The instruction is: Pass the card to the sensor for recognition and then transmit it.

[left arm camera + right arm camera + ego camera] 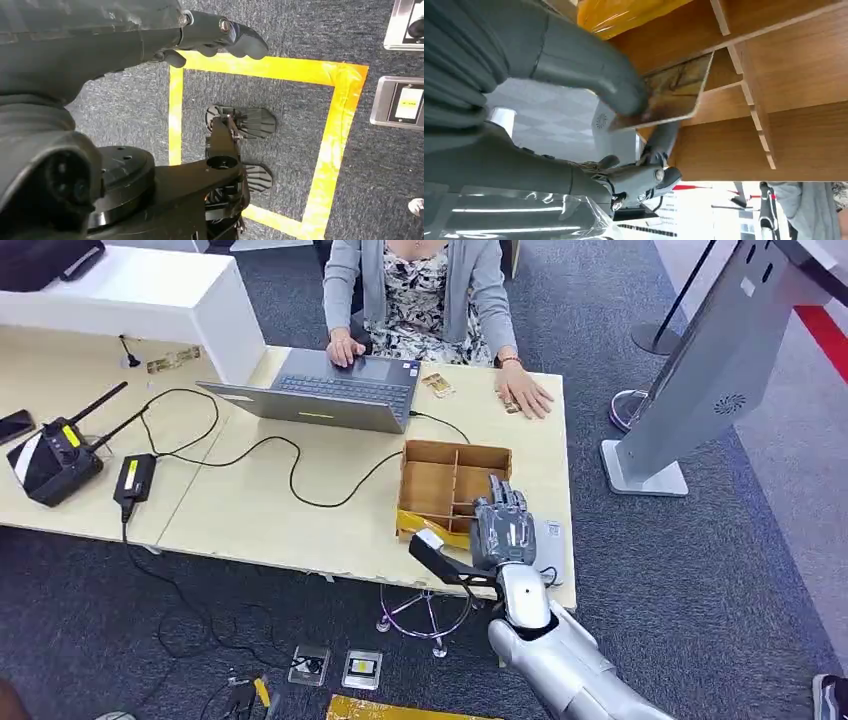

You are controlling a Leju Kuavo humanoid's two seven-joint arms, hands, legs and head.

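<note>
The pale wooden table (300, 510) spans most of the head view, with a person (415, 290) seated at its far side, one hand on a grey laptop (320, 390) and the other flat on the tabletop. To the right, on the carpet, stands a grey slanted kiosk (700, 380). Near the table's front right corner sits a brown divided box (445, 480) with several compartments.

The right hand (503, 530) hovers over the box's near right part, seen from its back, so the head view hides what it holds. The right wrist view shows it: the thick grey thumb and a darker finger pinch a card (669, 95) between them. The card is thin, rectangular with rounded corners, brownish with a dark smudged pattern and a pale edge. It is tilted, just above the box's wooden dividers, over a compartment at the right side.

The left hand (210, 40) hangs over grey carpet marked with yellow tape (325, 165); its fingers curl inward and nothing is seen in them.

Black radio gear (55, 455) and cables lie on the table's left.
</note>
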